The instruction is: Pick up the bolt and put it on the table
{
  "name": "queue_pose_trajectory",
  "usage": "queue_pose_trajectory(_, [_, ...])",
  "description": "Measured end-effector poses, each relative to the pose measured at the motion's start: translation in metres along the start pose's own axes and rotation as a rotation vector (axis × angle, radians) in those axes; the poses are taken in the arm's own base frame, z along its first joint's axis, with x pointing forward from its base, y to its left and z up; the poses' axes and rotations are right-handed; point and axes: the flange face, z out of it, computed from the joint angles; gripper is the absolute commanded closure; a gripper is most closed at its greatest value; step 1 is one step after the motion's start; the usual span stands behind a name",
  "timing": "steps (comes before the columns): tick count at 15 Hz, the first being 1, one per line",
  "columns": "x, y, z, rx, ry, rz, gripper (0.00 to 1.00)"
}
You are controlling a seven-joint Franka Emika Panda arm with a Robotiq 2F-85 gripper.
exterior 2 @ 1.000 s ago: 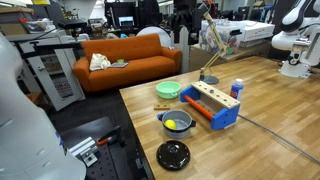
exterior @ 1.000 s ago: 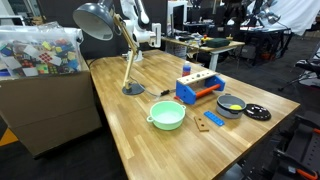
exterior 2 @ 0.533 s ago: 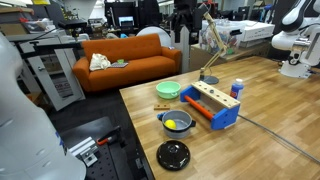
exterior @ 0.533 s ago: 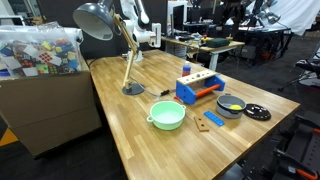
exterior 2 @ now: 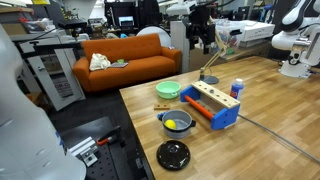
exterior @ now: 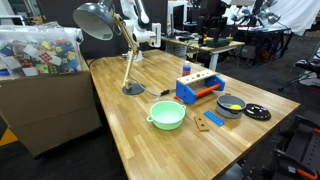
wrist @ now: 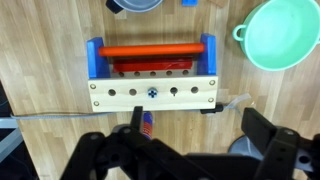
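In the wrist view a small bolt with a blue cross head (wrist: 152,92) sits in a hole of the wooden strip of a blue toy toolbox (wrist: 150,62). The toolbox stands on the light wooden table (wrist: 60,140) and shows in both exterior views (exterior: 198,86) (exterior 2: 212,104). My gripper (wrist: 195,125) is open and empty, well above the table, with the toolbox's front edge below and beyond its black fingers (wrist: 135,118). It hangs dark and high at the far side in both exterior views (exterior 2: 200,30) (exterior: 210,18). The bolt is too small to make out in the exterior views.
A blue-and-red bottle (wrist: 146,124) stands by the toolbox. A green bowl (exterior: 167,115) (wrist: 280,35), a grey bowl holding a yellow thing (exterior: 231,105), a black lid (exterior: 257,112), a blue piece (exterior: 208,122) and a desk lamp (exterior: 133,89) share the table (exterior: 130,130). A box of blocks (exterior: 40,55) stands beside it.
In the exterior views the dark gripper has shifted sideways high above the far end of the table. Nothing on the table has moved.
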Motion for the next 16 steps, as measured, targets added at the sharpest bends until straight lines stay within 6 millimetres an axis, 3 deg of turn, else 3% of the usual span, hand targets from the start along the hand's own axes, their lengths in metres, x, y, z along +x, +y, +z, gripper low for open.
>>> queue_pose_trajectory(4, [0.024, 0.001, 0.038, -0.097, 0.010, -0.016, 0.00])
queue_pose_trajectory(13, [0.032, 0.003, 0.041, -0.103, 0.017, 0.008, 0.00])
queue_pose_trajectory(16, [0.034, 0.015, 0.063, -0.113, -0.013, 0.042, 0.00])
